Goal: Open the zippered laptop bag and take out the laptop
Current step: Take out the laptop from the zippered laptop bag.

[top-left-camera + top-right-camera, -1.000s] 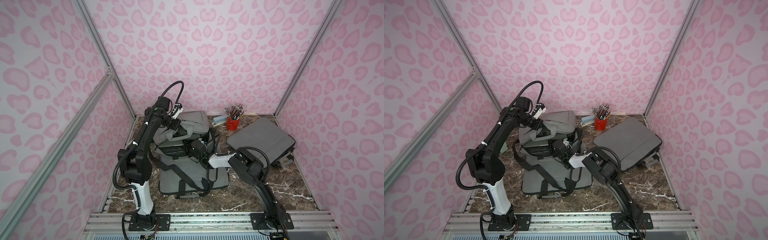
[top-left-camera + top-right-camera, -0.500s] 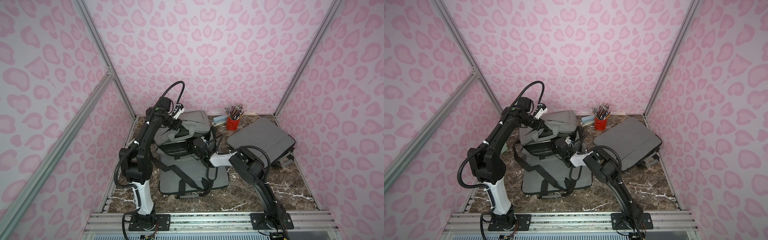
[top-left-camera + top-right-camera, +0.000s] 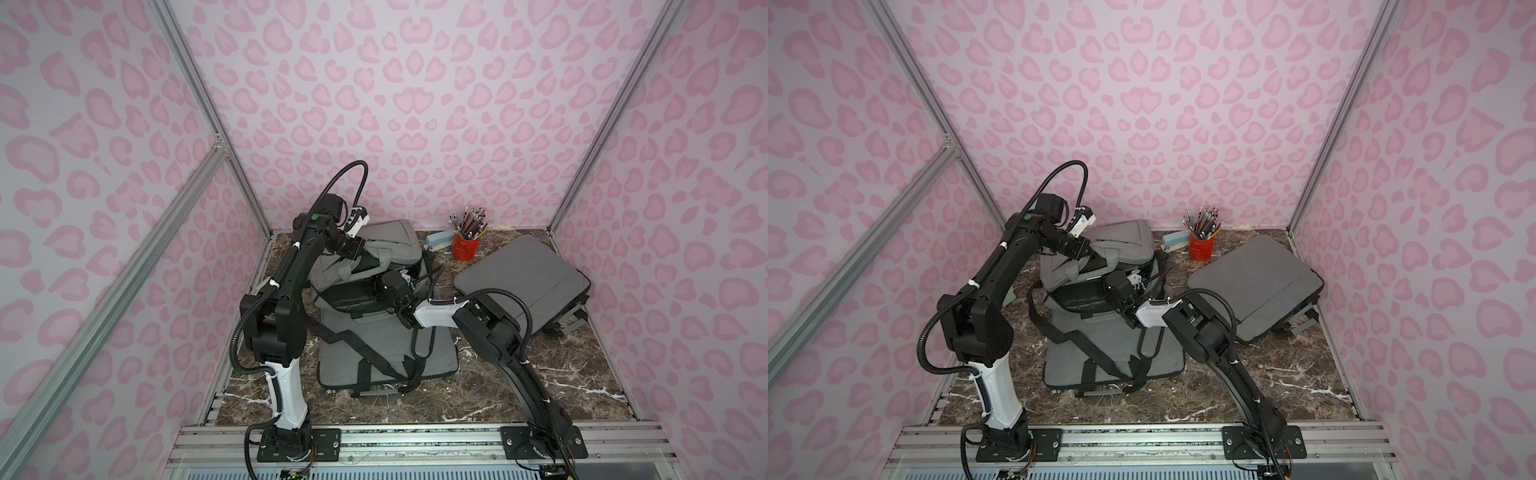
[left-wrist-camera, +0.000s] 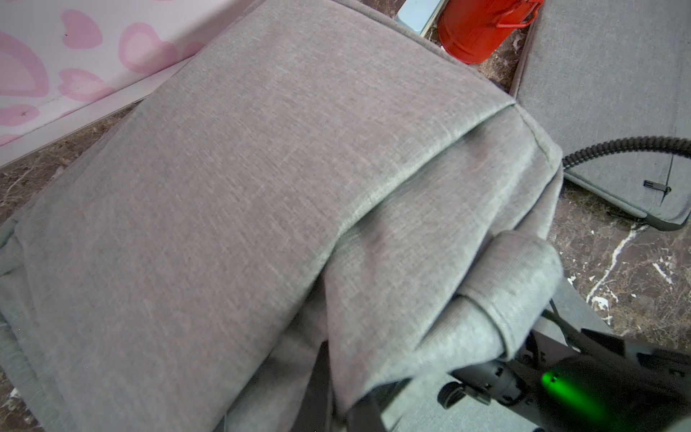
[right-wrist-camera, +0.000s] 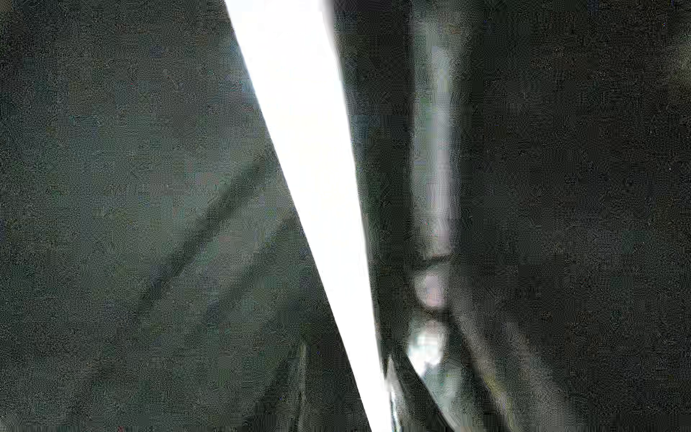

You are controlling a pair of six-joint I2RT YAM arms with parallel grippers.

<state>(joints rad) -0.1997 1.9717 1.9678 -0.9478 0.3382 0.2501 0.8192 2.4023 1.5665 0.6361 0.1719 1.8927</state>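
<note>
Two grippers at the grey laptop bag (image 3: 390,237), left-centre on the table (image 3: 540,374): I log left gripper (image 3: 358,248) pinched tight on its lifted flap, right gripper (image 3: 380,291) buried in the opening, spread part open.

**Reaching in with both arms, left high, right low**

Rises on the left arm (image 3: 286,291) from its near base, with the shoulder block upright and the long link slanting up and back to a high elbow. Bends forward and down at the wrist. Pinches the left gripper (image 3: 357,250) fully closed.

Stretches low with the right arm (image 3: 494,336), leaning the first link inward and laying the white forearm link level, aimed toward the left arm. Hides the fingertips of the right gripper (image 3: 385,293) from the top views. Holds its jaws part open, faintly seen in the dark, blurred wrist view.
</note>
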